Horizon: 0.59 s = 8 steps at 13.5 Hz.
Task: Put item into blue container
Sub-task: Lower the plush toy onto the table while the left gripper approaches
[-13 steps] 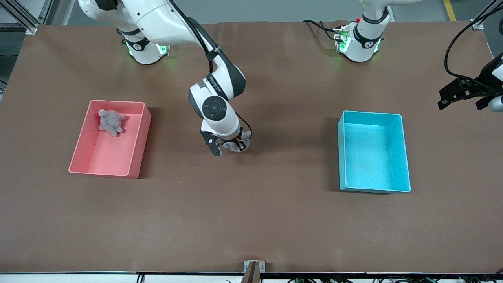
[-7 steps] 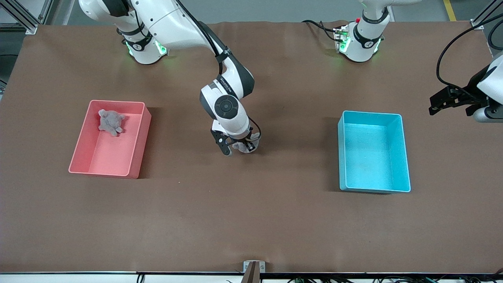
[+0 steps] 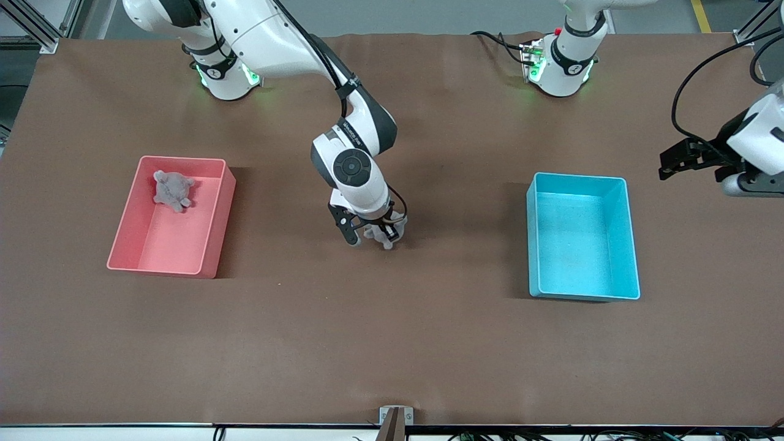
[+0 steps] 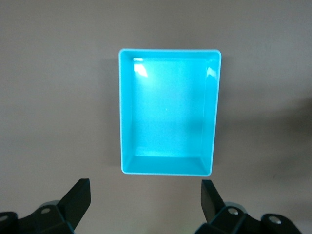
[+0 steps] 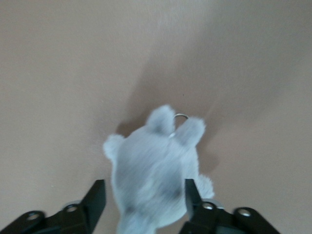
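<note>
Grey fuzzy plush toy (image 5: 153, 175) with small metal ring, stubby limbs

A pink bin (image 3: 215, 215) sits on the brown worktop (image 3: 392, 343) toward the right arm's end, with a grey plush toy (image 3: 172, 189) inside it.

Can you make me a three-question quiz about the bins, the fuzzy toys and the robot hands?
1. Where is the toy under the right gripper?
A. in the blue container
B. on the table between the two bins
C. in the pink bin

2. How many grey plush toys are there?
A. one
B. two
C. four

3. What is in the blue container?
A. nothing
B. a toy
C. a gripper

Answers: 1 B, the plush toy lies on the brown table. 2 B, another toy sits in the pink bin. 3 A, only its bare floor shows.
</note>
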Motion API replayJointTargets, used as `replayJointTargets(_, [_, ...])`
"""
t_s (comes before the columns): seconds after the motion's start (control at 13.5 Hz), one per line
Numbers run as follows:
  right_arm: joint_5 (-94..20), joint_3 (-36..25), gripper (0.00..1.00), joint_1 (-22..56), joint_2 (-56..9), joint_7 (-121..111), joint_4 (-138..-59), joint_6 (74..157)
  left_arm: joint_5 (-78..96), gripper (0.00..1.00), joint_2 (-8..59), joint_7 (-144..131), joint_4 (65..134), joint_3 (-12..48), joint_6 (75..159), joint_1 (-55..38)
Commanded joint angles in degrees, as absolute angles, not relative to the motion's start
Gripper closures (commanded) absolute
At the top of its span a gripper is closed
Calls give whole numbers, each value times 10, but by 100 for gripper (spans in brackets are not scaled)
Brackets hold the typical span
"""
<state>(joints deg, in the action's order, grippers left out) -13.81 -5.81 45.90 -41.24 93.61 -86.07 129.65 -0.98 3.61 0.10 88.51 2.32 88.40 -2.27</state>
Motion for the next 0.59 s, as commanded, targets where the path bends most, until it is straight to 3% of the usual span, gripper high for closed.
replayJointTargets(0.0, [-133, -56, 0, 433, -403, 895, -828, 1218, -4, 0, 54, 3, 875, 29, 868, -26])
replayJointTargets(0.3, [-132, -57, 0, 379, -324, 782, -870, 1124, 33, 0, 55, -1, 884, 61, 868, -25])
replayJointTargets(0.52, [-127, -58, 0, 332, -227, 648, -995, 1130, 84, 0, 79, -51, 886, 92, 884, -28])
